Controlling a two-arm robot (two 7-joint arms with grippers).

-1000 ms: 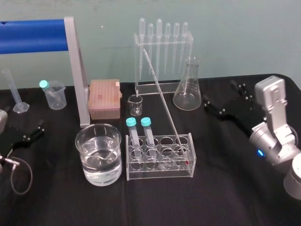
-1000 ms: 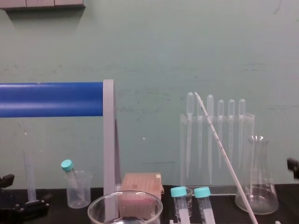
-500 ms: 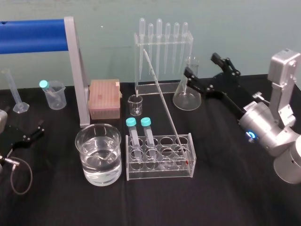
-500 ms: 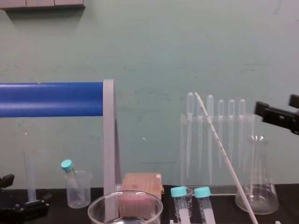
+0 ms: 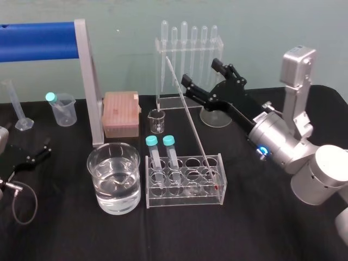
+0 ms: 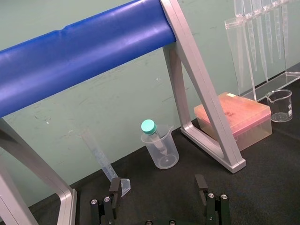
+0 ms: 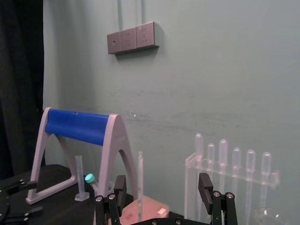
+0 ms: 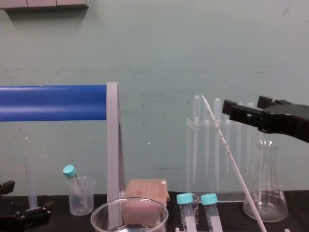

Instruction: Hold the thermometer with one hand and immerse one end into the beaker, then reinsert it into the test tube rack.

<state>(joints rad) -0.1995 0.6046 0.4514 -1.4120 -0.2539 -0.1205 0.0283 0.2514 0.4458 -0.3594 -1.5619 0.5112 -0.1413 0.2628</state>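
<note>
Right gripper (image 5: 200,73), jaws spread and empty, hovers at 1 o'clock from the rack (image 5: 185,202). The thermometer (image 5: 191,120) stands in it, leaning toward 11. Beaker (image 5: 95,163) at 9. Left gripper (image 6: 157,186) parked, released.

The right hand (image 5: 200,73), at the upper right of the head view, is long and black: two slim, angular fingers on jointed black links. Behind it sits a fat silver cylindrical wrist (image 5: 280,144) with a glowing blue ring light (image 5: 263,150), and a tall silver box-shaped bracket (image 5: 296,81) rises above it. A larger rounded silver joint (image 5: 321,182) follows at the right edge. The left hand (image 5: 37,152), at the left edge, is black too, with a grey cable (image 5: 24,201) looping below it. In the wrist views, small silver screws (image 6: 209,196) dot the black finger bases.
</note>
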